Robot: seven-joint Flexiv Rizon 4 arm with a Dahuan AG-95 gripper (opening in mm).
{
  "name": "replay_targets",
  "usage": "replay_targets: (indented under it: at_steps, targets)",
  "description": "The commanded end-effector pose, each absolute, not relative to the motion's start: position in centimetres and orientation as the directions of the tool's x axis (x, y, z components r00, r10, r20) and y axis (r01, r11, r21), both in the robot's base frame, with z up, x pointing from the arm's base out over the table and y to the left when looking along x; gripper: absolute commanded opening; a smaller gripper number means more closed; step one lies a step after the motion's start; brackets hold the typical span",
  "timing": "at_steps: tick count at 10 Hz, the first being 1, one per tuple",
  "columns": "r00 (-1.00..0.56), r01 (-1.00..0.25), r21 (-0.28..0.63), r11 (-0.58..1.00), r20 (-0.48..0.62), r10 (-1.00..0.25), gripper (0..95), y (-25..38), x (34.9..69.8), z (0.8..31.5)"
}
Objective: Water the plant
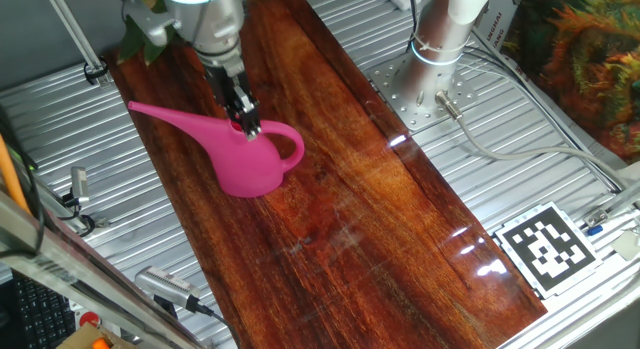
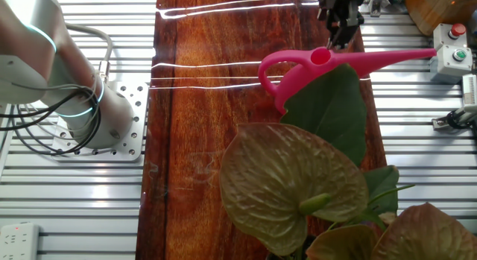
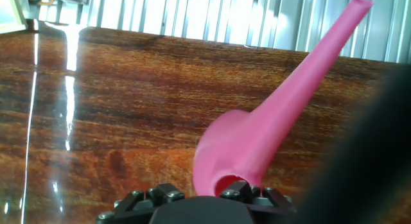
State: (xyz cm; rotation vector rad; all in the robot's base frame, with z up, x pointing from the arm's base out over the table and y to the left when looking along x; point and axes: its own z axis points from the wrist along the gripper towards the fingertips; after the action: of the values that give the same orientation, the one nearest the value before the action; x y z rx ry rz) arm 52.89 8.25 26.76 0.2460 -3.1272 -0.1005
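The pink watering can (image 1: pixel 250 161) stands on the dark wooden board (image 1: pixel 360 219), its long spout (image 1: pixel 165 114) pointing left, off to the side of the plant (image 1: pixel 138 44), of which only a few dark-green leaves show behind the arm. My gripper (image 1: pixel 248 129) comes down from above, its fingers apart above the can's top opening. In the other fixed view the gripper (image 2: pixel 334 42) is above the can (image 2: pixel 313 66) at the opening, and the plant's broad leaves (image 2: pixel 328 115) cover the can's base. The hand view shows the can (image 3: pixel 257 147) just beyond the gripper body.
The arm's base (image 1: pixel 440 44) is bolted to the ribbed metal table at the board's right. A flat orange-and-green printed picture (image 1: pixel 590 59) fills the far right corner. A black-and-white marker (image 1: pixel 548 247) lies at the near right, and a button box (image 2: pixel 453 48) sits by the spout's tip.
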Motion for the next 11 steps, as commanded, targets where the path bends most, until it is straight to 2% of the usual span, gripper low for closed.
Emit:
replay_targets:
  at_steps: [1,11]
  targets:
    - [-0.988,-0.156,0.068,0.985,0.002,-0.157,57.0,8.40,52.94,26.94]
    - [-0.987,-0.161,0.065,0.985,0.011,-0.162,57.0,8.42,52.88,26.95]
